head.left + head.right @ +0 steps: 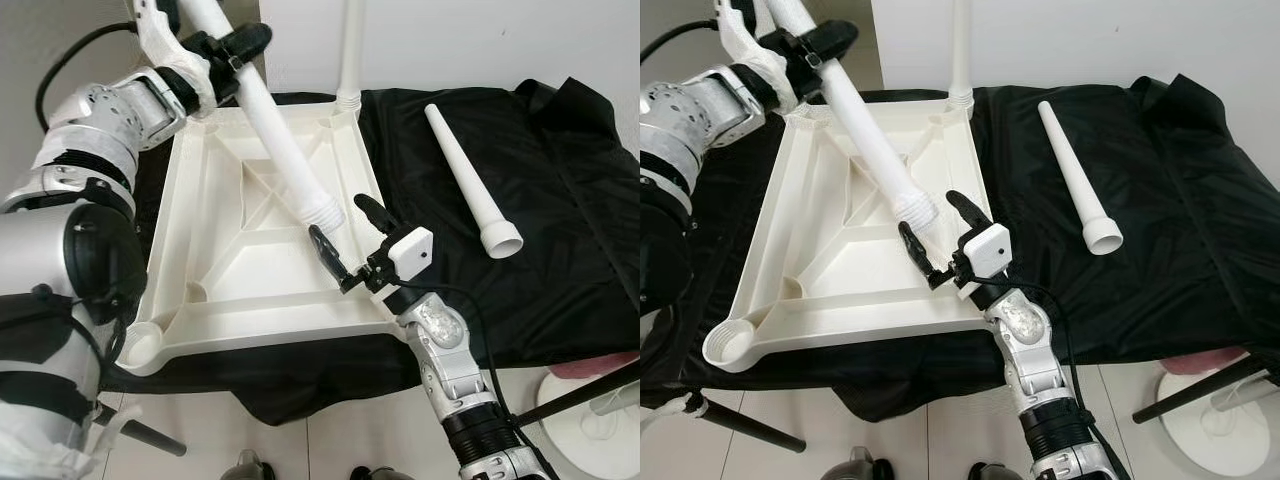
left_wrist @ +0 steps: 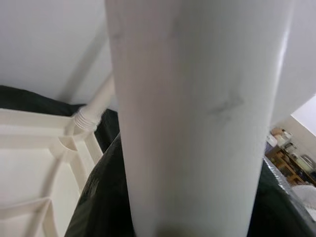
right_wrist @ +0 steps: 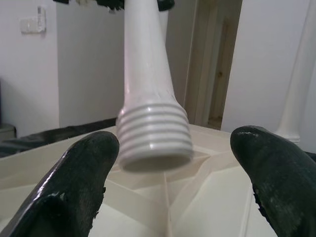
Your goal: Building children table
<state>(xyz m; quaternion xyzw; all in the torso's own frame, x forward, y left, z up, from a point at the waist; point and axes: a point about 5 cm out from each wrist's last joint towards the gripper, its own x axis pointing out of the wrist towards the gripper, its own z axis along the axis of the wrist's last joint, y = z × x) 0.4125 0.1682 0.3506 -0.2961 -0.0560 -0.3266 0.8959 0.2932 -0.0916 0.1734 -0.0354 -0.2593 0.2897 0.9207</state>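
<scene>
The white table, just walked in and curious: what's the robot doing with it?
The tabletop lies upside down on a black cloth. One leg already stands in a far corner socket. The left gripper holds a second leg slanted over the underside, threaded end down, while the open right gripper waits just beyond that end, not gripping it. A third leg lies loose on the cloth.
</scene>
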